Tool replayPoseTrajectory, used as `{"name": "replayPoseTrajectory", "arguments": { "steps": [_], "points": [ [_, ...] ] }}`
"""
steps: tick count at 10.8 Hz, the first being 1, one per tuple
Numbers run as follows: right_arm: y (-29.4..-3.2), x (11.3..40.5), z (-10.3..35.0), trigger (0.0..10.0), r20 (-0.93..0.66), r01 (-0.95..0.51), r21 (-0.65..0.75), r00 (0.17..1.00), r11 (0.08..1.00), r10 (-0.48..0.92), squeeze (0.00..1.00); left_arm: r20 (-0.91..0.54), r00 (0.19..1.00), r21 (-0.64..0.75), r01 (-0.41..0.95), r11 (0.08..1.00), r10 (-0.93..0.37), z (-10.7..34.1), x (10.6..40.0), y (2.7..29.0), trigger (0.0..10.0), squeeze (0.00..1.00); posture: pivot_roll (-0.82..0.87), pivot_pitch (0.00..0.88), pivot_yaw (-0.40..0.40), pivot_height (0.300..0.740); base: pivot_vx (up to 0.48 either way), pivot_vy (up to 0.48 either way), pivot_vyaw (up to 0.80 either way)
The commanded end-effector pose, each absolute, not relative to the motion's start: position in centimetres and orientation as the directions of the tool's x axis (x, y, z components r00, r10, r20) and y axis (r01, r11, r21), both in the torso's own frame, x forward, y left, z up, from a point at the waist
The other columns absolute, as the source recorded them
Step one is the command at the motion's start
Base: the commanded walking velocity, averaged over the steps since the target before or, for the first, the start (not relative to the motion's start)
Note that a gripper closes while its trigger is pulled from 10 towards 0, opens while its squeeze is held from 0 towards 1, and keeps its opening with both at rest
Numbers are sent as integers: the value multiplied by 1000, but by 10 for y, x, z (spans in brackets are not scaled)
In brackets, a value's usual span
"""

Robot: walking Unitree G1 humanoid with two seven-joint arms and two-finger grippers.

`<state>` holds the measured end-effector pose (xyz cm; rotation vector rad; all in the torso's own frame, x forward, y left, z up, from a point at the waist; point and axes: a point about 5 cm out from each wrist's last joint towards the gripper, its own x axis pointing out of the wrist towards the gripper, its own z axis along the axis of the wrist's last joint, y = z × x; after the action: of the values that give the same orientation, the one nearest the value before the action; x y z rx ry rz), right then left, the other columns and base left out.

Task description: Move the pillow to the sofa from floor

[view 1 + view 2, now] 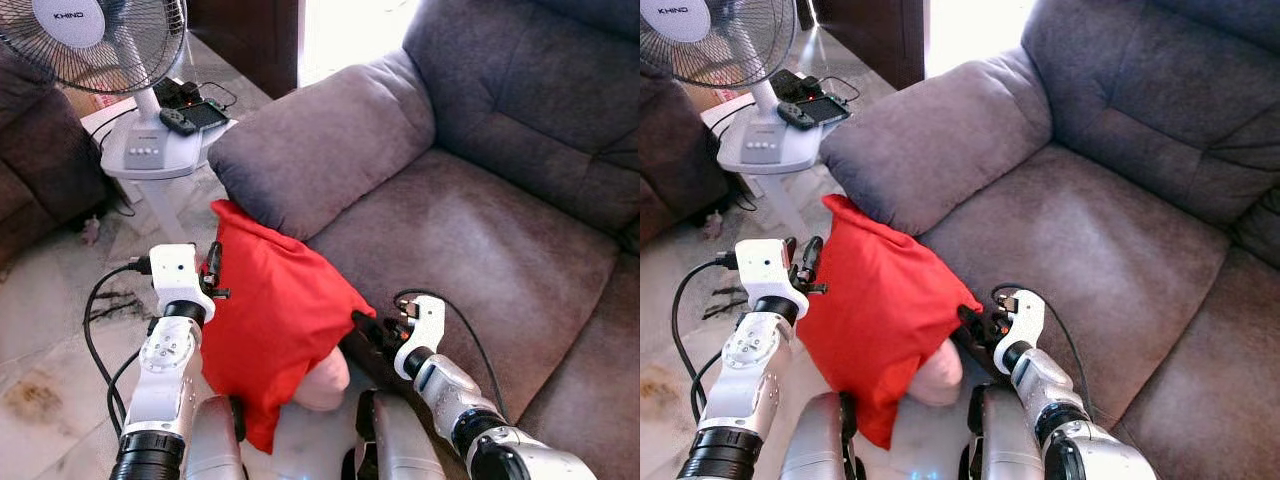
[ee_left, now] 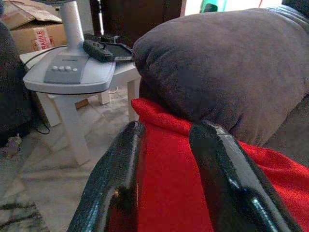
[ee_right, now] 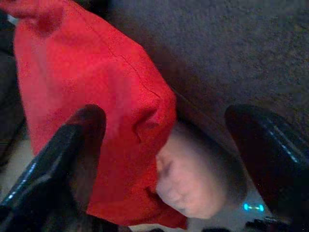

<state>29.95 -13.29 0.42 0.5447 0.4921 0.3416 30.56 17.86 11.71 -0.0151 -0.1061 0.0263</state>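
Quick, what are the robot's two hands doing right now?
Left gripper: open, pressed against the red pillow.
Right gripper: open, fingers either side of the pillow's corner.

1. Our two arms are silver, jointed cylinders with black rings at the lower segments.
2. The left tool sits beyond a white boxy wrist block; its fingers are long, glossy and black.
3. The right tool has a white wrist housing too.
4. Black cables loop from both wrists.
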Motion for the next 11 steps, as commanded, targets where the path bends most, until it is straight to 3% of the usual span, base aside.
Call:
{"name": "replayPoseTrajectory", "arguments": {
  "steps": [1,2,3,11],
  "points": [
    [-133,305,11,10000,-311,-204,577,841,791,443,1000,111,994,-29,-15,999,19,118,306,177,10000,0,116,154,-83,600,0,0,0],
    [-132,308,15,10000,-289,-221,581,844,784,452,1000,114,993,-30,-15,999,19,119,306,177,10000,0,117,154,-83,600,0,0,0],
    [-129,315,24,10000,-252,-252,572,852,781,460,0,117,993,-31,-15,999,19,119,306,177,10000,0,114,154,-82,600,0,0,0],
    [-117,329,41,10000,-234,-316,509,844,801,482,0,102,995,-27,-21,999,24,118,296,180,10000,0,142,185,-101,600,0,0,0]
  ]
}}
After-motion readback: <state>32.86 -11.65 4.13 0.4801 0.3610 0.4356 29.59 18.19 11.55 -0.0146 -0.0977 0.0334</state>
